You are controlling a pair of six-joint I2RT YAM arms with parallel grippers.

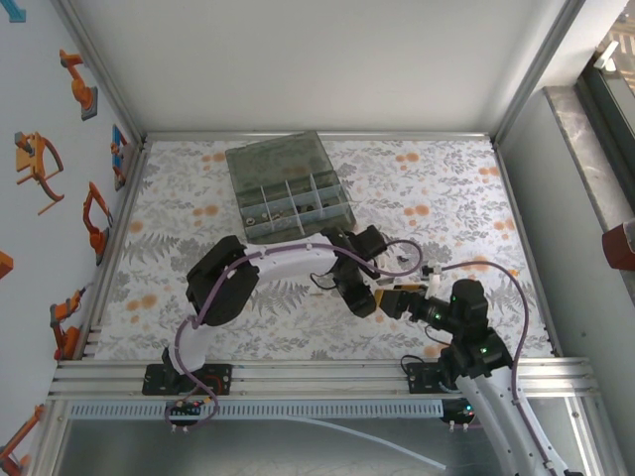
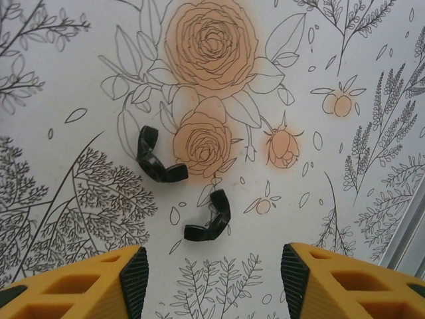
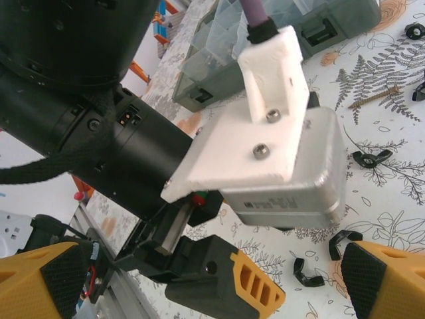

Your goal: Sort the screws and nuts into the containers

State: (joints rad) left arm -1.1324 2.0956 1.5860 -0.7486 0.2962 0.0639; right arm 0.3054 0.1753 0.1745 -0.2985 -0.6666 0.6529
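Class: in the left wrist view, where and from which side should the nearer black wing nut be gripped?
Probably across its middle bend, from straight above. The nearer nut lies flat on the cloth, wings curving away, clear of the other nut, so the open left gripper can straddle it.

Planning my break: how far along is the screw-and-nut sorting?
Done: a few small pieces seem to lie in the organiser box compartments. In hand: nothing; the left gripper hangs open over two black nuts, the right gripper open too. Left: those nuts, more nuts and a screw loose on the cloth.
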